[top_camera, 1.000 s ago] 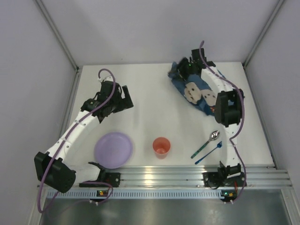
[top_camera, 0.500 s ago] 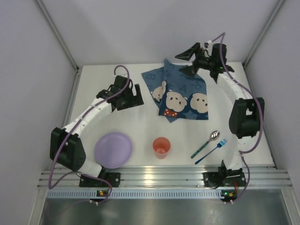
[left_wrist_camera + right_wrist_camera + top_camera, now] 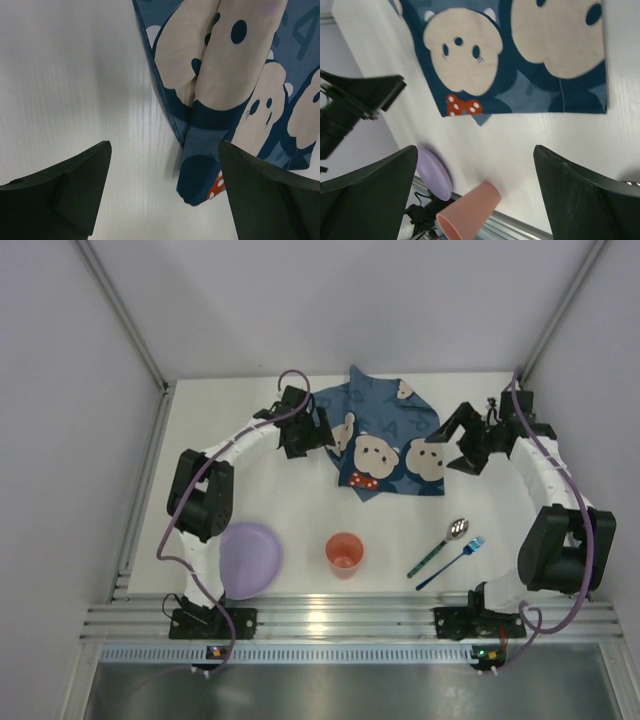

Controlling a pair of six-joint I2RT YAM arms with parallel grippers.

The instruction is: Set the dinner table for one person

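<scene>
Placemat (image 3: 385, 445) was bunched under the right arm a second ago, now spread out on the far middle of the counter (image 3: 300, 510). Some folds left at its left side, seen in left wrist view (image 3: 225, 75).

Right tool (image 3: 450, 452) has let go and moved across to the placemat's right edge. Fingers wide apart, nothing between them; wrist view (image 3: 475, 150) shows it above the cloth, not touching.

Left arm swung across from the left side. Left tool (image 3: 325, 437) is now at the placemat's left edge, released, fingers spread, empty. Wrist view (image 3: 165, 150) has the cloth's near left corner lying below the gap, no contact visible.

Counter: white, flat, fills the cell floor, ribbed rail (image 3: 340, 615) along the near edge by the arm bases.

- purple plate (image 3: 250, 558): near left, partly behind the left arm
- orange cup (image 3: 344, 554): upright, near centre, right of plate
- spoon (image 3: 440, 545) and blue fork (image 3: 450, 563): side by side, near right, slanted

None of these touch the placemat.
</scene>
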